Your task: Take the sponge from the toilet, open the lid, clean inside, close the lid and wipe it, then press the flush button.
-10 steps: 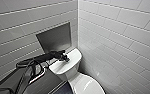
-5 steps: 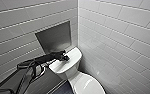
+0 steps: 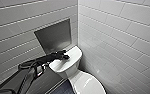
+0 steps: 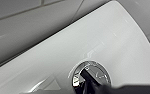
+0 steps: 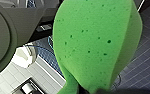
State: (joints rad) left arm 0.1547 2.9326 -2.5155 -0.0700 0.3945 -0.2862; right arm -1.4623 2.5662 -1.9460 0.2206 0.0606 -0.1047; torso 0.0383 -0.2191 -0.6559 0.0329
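Sponge (image 5: 96,45) clamped, left pincer (image 3: 66,57) on flush button (image 4: 99,72)

Even, cool, fairly bright light fills the head view. The glossy white ceramic toilet (image 3: 66,64) nearly bleaches out, with a soft sheen on its smooth white oval lid (image 3: 87,85) at five o'clock. The white tiled walls (image 3: 121,37) grade to grey toward nine o'clock, and their grout lines bow near the edges. In the left wrist view, pale glare streaks the tank beside the round metallic-rimmed flush button (image 4: 91,75). The bright green sponge (image 5: 96,42) is evenly lit, darkening along one rounded edge.
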